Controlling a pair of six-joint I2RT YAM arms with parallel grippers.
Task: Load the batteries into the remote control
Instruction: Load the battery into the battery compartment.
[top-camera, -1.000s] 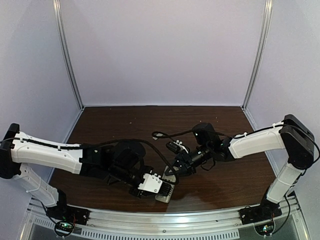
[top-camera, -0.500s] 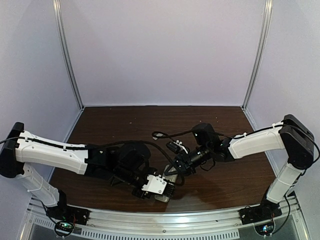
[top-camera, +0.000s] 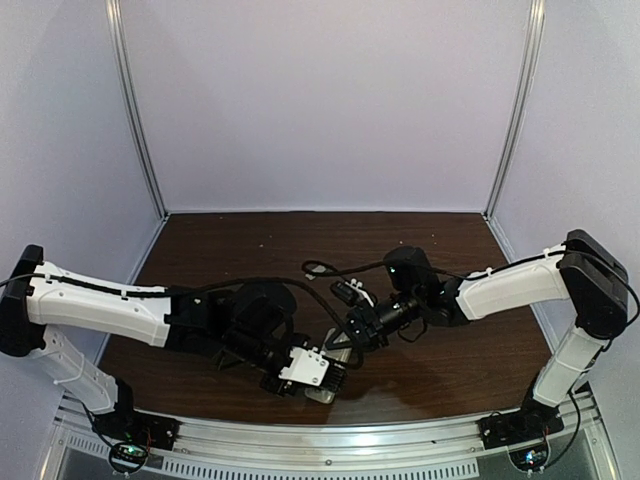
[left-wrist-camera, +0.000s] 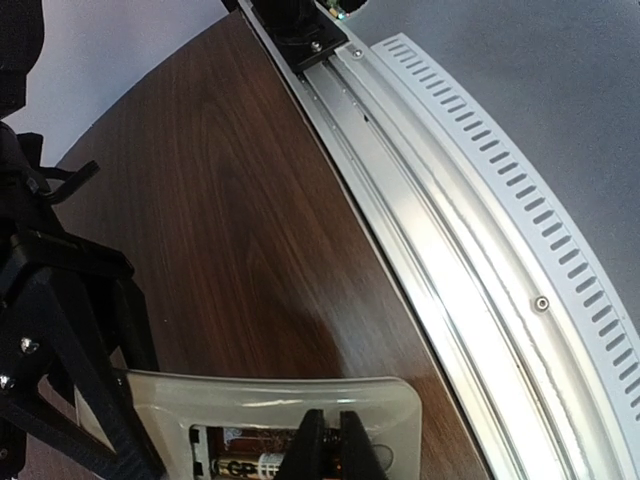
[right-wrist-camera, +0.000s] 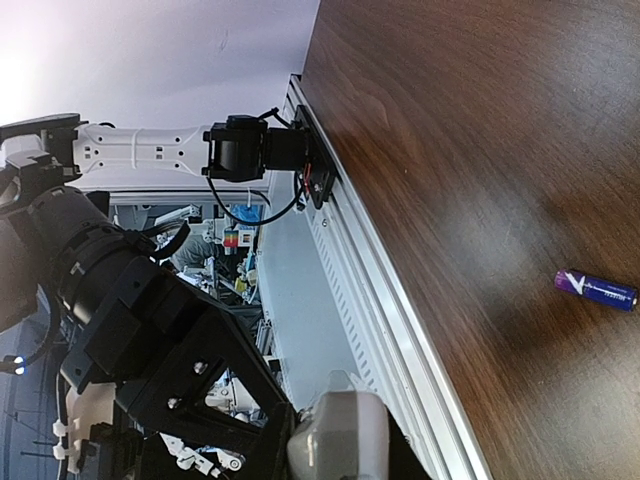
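The white remote control (left-wrist-camera: 260, 395) is held in the air, back side up, near the table's front edge, its battery bay open. A dark and gold battery (left-wrist-camera: 245, 465) marked GP lies in the bay. My left gripper (left-wrist-camera: 333, 418) has its fingers almost together, tips down in the bay beside that battery. My right gripper (right-wrist-camera: 340, 432) is shut on the remote's (right-wrist-camera: 350, 450) far end. The blue-purple battery (right-wrist-camera: 595, 290) lies loose on the table. In the top view the left gripper (top-camera: 337, 372) covers the remote (top-camera: 322, 393), the right gripper (top-camera: 350, 345) sits just behind it, and the blue-purple battery is hidden.
The metal rail (left-wrist-camera: 470, 250) runs along the table's front edge right next to the remote. A black cable (top-camera: 330, 268) loops over the table behind the grippers. The booth walls close the back and both sides.
The left gripper has shifted slightly over the remote, right and then back. The right gripper has edged a little to the left. Both keep their place at the remote.
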